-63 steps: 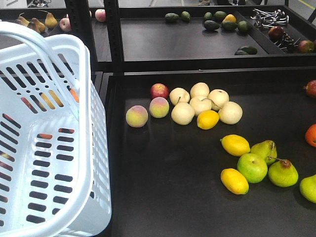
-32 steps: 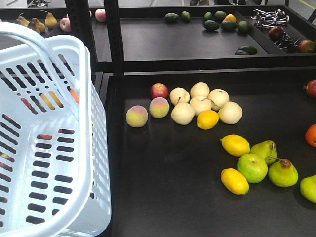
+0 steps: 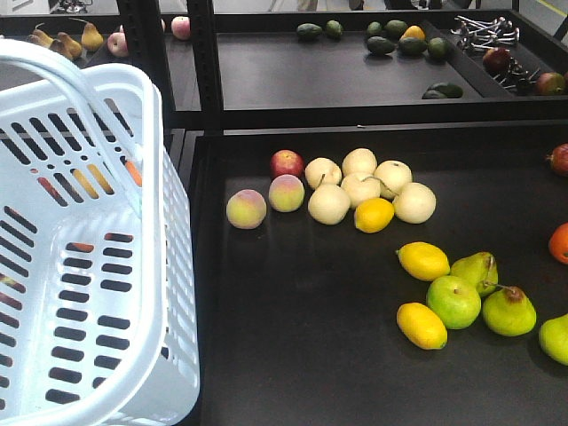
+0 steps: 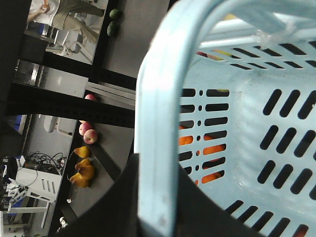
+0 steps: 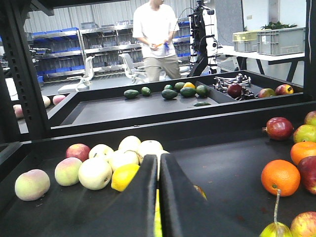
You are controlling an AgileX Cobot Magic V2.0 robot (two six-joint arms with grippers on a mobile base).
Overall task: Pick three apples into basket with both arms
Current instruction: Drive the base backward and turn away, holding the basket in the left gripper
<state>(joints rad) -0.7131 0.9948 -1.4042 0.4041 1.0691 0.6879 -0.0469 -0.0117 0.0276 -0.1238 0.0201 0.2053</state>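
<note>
1. Sitting at the front view's left, the basket (image 3: 169, 266) is flanking the tray (image 3: 311, 311).
2. Only the right wrist view is showing the right gripper (image 5: 158, 197), pressed together, and a maroon apple (image 5: 279, 128) lying far right.
3. The left wrist view is crowding the handle (image 4: 153, 123); the left gripper (image 4: 126, 197) cannot be read.

A lab or workshop: shelved blue bins (image 5: 55, 32), grey crates (image 5: 284, 40), office chairs (image 5: 129, 66).

Pale slotted basket (image 3: 177, 266), upright, left side

A lemon (image 3: 374, 215) touches the pale round fruits (image 3: 359, 186), peaches (image 3: 246, 209) beside them, avocados (image 3: 380, 44) on the far tray (image 3: 266, 75).
</note>
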